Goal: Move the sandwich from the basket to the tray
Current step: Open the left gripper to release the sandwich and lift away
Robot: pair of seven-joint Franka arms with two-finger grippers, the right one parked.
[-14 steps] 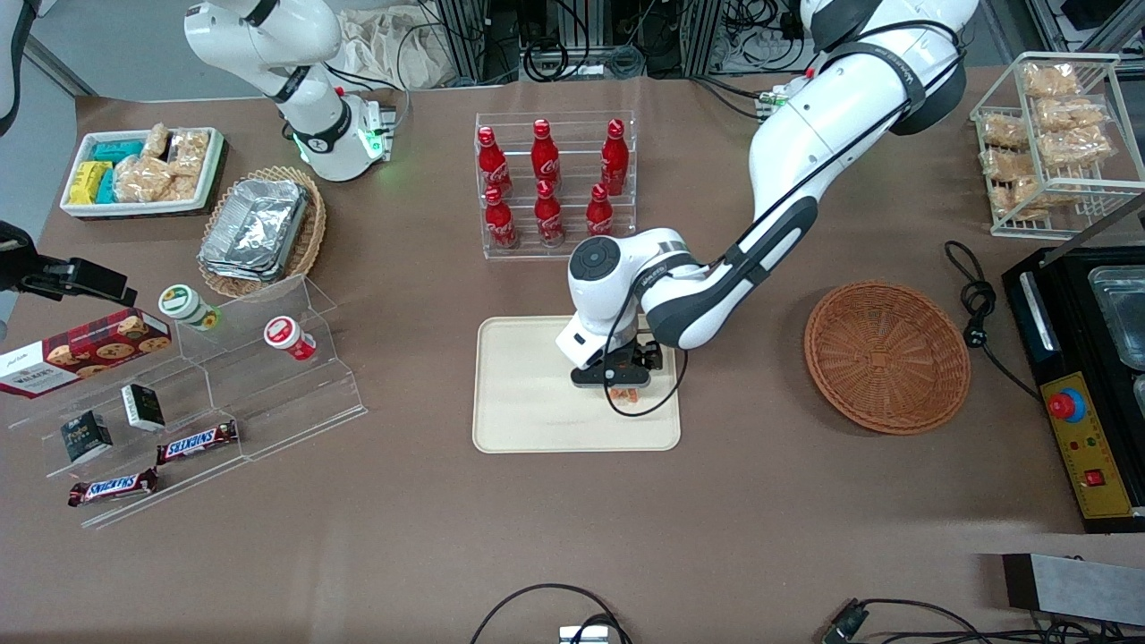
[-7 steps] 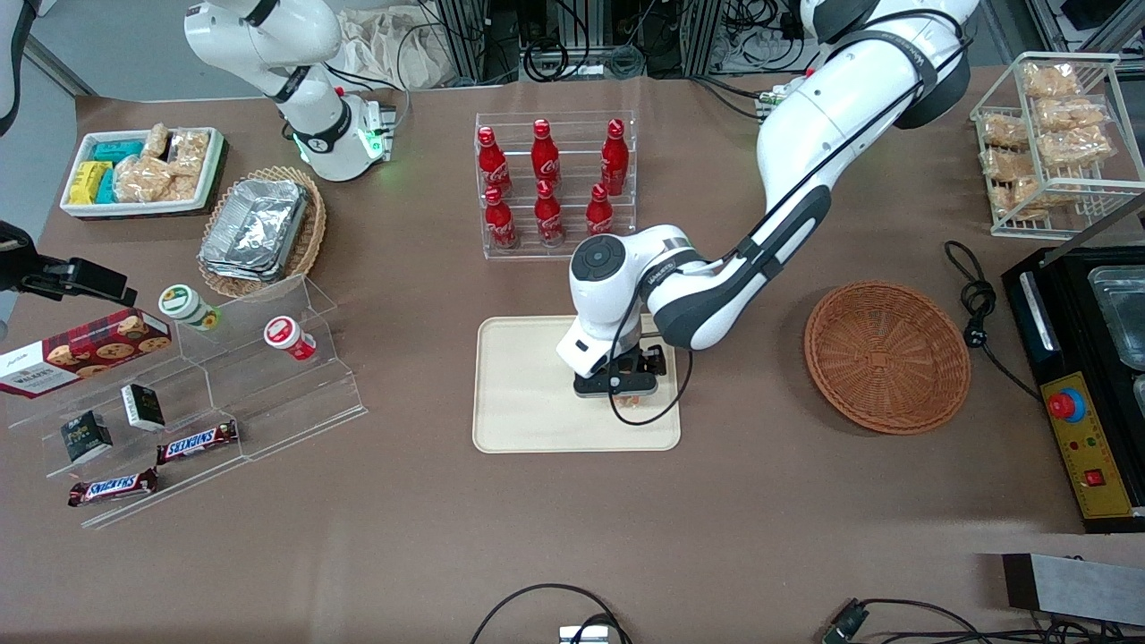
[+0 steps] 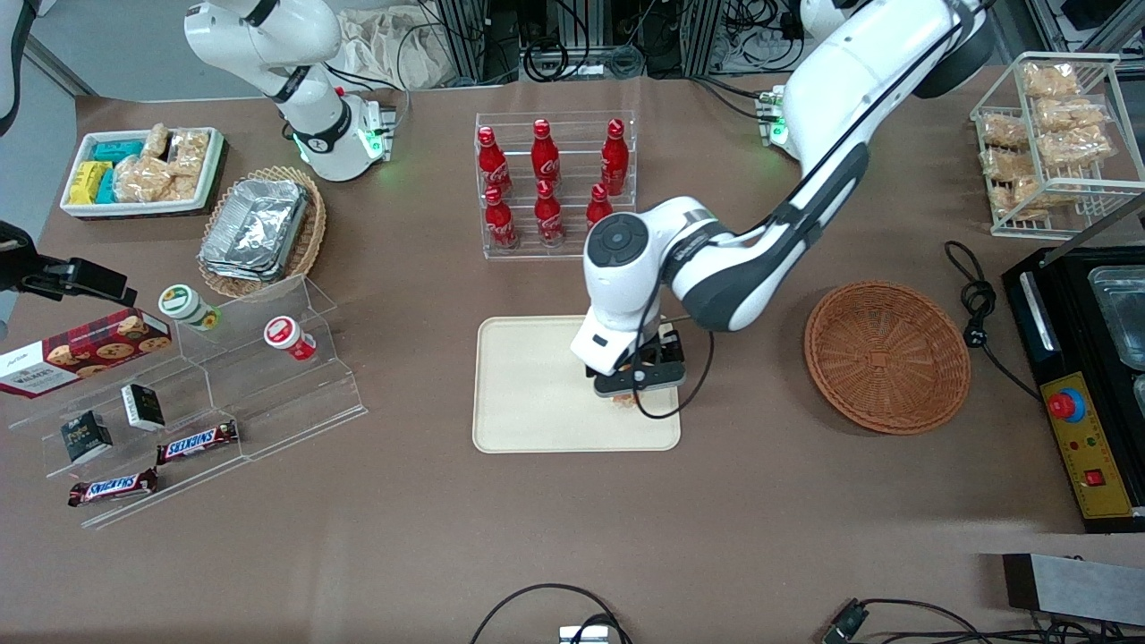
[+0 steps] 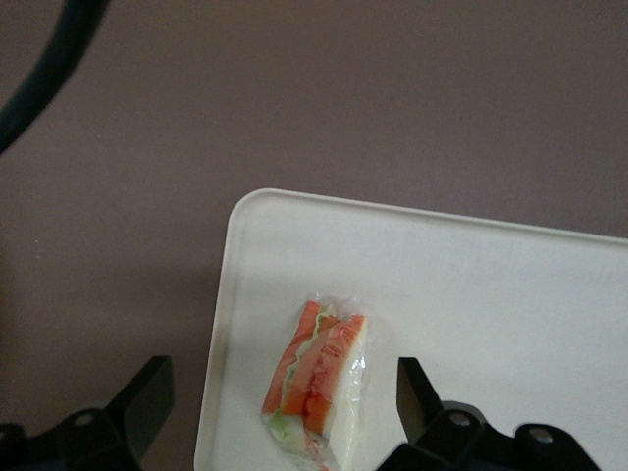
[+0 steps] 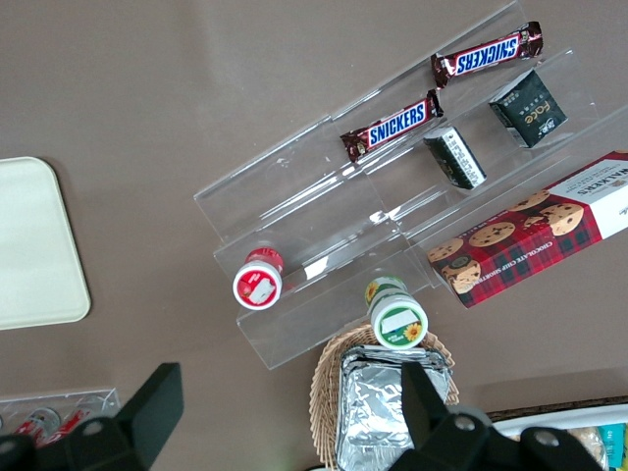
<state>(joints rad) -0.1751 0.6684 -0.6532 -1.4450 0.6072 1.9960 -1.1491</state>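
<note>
Right now the small triangular sandwich (image 4: 319, 388), pale white bread w/ orange and green filling showing thru a clear wrap, lies flat on the cream-beige rectangular plastic tray (image 3: 528, 385), close to the tray's edge at the working arm's end. From the front only a sliver of it (image 3: 623, 400) peeks out under the arm's black claw (image 3: 637, 380), which hangs well above it. Claw (image 4: 285, 402) is spread wide: one dark finger (image 4: 147, 397) sits out over the brown tabletop (image 3: 572, 528) past the tray rim, the other finger (image 4: 417, 392) over the tray surface, and the sandwich lies between them w/ clear gaps on both sides, so it's gripping nothing. Round reddish-brown woven wicker basket (image 3: 887, 356) sits on the tabletop well apart from the tray, toward the working arm's end, w/ nothing visible inside. Clear acrylic rack of red cola bottles (image 3: 553, 183) stands farther from the front camera than the tray. Toward the parked arm's end is a clear stepped display w/ Snickers bars (image 3: 197, 441) and a red tartan cookie box (image 3: 82, 351).
</note>
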